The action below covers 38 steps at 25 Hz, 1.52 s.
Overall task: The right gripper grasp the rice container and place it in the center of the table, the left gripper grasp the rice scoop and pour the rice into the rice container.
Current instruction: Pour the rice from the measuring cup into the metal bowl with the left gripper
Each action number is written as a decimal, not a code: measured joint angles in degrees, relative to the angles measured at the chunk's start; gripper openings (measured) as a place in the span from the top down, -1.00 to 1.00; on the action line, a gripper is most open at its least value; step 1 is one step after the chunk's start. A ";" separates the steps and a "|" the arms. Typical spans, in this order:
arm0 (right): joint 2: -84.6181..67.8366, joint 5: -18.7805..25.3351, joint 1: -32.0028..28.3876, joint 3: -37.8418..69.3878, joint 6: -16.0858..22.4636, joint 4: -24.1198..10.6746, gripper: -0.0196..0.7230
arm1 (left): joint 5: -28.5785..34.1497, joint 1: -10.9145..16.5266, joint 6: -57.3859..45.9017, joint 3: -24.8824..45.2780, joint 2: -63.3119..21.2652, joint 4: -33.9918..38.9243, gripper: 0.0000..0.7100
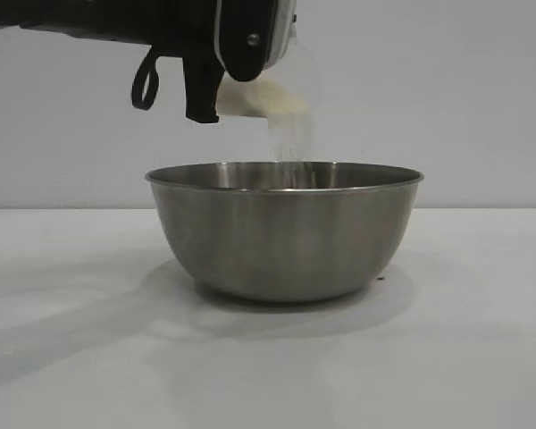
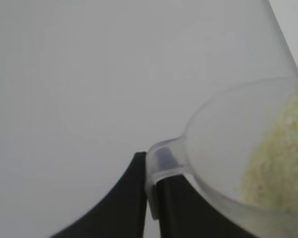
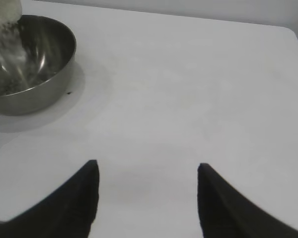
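— On the table (image 1: 80, 357) dead ahead of you, what have we got?

— The bowl (image 1: 284, 231) sits upright in the middle, steel side facing you, its shadow spread to the left.

— And above it?

— Your left gripper (image 2: 150, 198) hangs just over the rim, fingers clamped tight on the little handle of the scoop (image 2: 228, 148). The scoop is tipped right over, and rice (image 1: 290, 138) is streaming out of it in a thin white fall, straight down into the bowl!

— Any left in the scoop?

— Yes, a pale heap against its lower wall.

— Your right gripper (image 3: 148, 198)?

— Well off to the side, jaws standing apart, nothing between them, only bare table, the bowl farther off.
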 joint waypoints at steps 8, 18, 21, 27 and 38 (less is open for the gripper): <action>0.00 0.00 0.00 0.00 0.00 0.00 -0.07 | -0.22 0.00 7.04 0.00 0.00 1.22 1.00; 0.00 0.00 0.00 0.00 0.00 0.00 -0.07 | -0.26 0.00 13.14 0.00 0.00 2.88 1.00; 0.00 0.00 0.00 0.00 0.00 0.00 -0.07 | -0.35 0.00 13.86 0.00 0.00 2.88 1.00; 0.00 0.00 0.00 0.00 0.00 0.00 -0.07 | -0.38 0.00 14.44 0.00 0.00 2.88 1.00; 0.00 0.00 0.00 0.00 0.00 0.00 -0.07 | -0.47 0.00 2.64 0.00 -0.20 2.88 1.00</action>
